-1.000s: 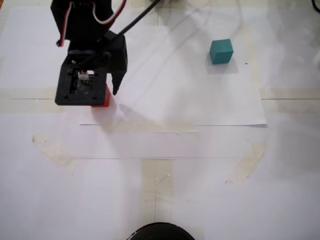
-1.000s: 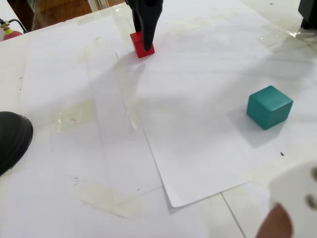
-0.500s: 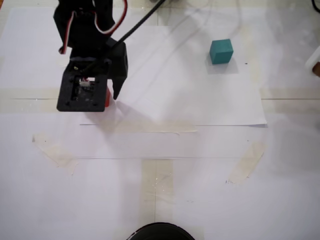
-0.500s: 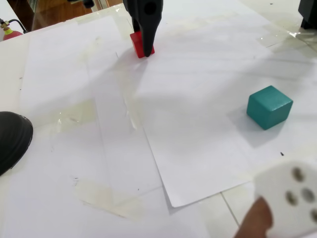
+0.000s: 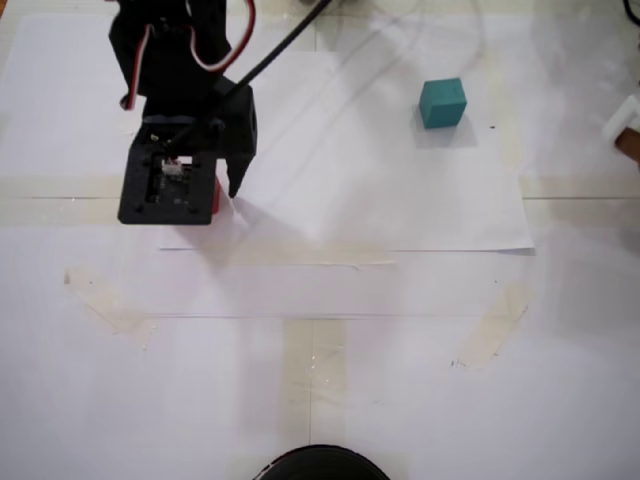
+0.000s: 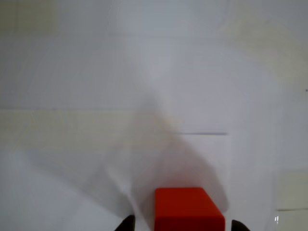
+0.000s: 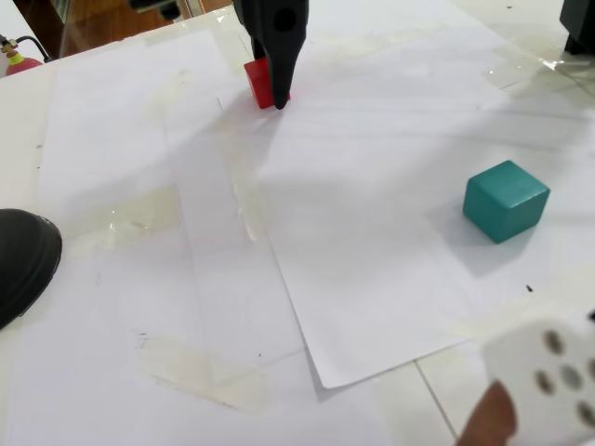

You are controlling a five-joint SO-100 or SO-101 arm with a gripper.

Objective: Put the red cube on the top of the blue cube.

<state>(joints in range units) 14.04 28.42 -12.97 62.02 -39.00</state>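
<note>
The red cube [image 6: 188,209] sits on white paper between the two fingertips of my gripper [image 6: 183,225]. A gap shows on each side of it, so the gripper is open around it. In a fixed view only a sliver of the red cube [image 5: 216,196] shows under the gripper [image 5: 222,195] at the left. In the other fixed view the red cube [image 7: 258,84] stands at the top beside the gripper [image 7: 270,93]. The blue (teal) cube [image 5: 442,103] stands alone, far to the right in that view, and at the right in the other [image 7: 505,200].
White paper sheets [image 5: 400,200] are taped to the table. A black round object [image 5: 320,465] lies at the near edge and also shows at the left [image 7: 23,265]. A white part with holes [image 7: 548,362] stands at the lower right.
</note>
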